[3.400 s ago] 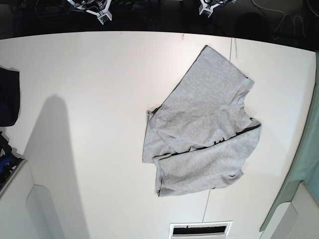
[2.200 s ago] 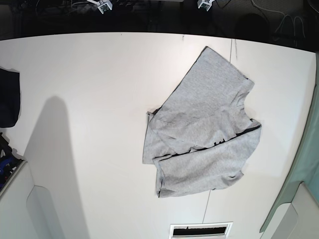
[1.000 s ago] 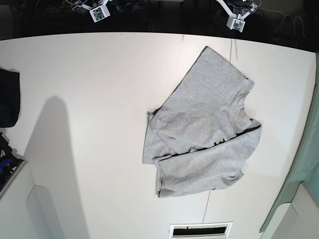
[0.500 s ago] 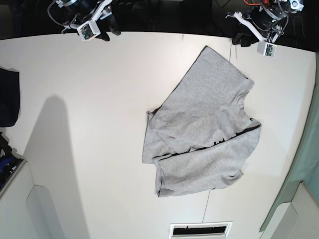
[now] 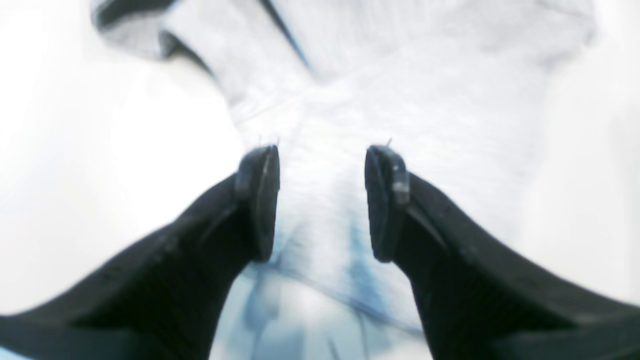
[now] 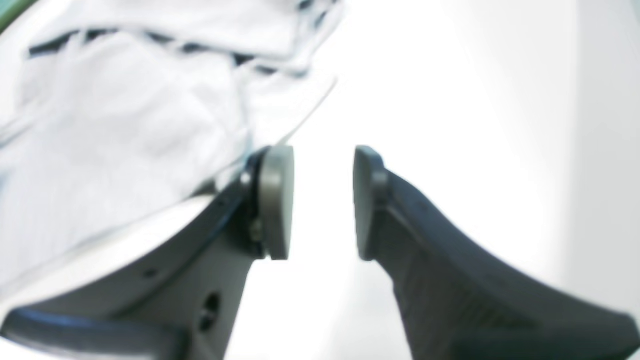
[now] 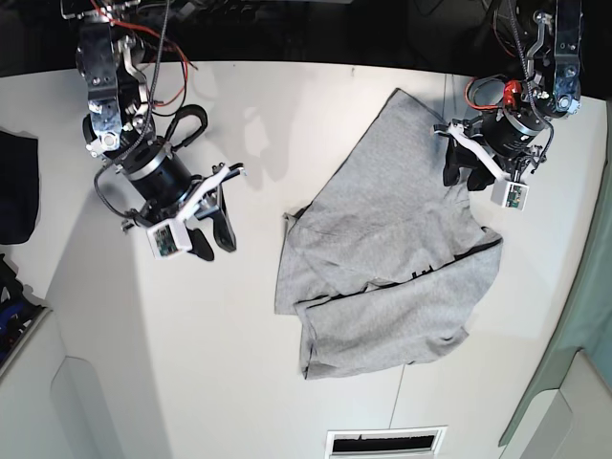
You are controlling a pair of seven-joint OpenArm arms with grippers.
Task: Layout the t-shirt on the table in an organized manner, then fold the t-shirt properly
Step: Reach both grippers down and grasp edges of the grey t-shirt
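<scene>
Two pincers, both gaping, nothing held. T-shirt (image 7: 387, 249) lies rumpled on bench (image 7: 239, 363). Left pincer (image 5: 320, 200) hangs over t-shirt's sleeve edge; right pincer (image 7: 215, 234) over bare bench, well clear of t-shirt.

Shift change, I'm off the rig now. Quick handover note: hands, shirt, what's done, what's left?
Left hand: open, empty, over the t-shirt's edge nearest that arm; contact can't be judged.
Right hand: open, empty, above bare table, clear of the shirt.
T-shirt: crumpled and doubled over on itself, lying askew on the left arm's side of the table, a strip of black print showing in a fold.
Done: nothing yet; no grasp made.
Left: grip the shirt, spread it flat and square, then fold.
</scene>
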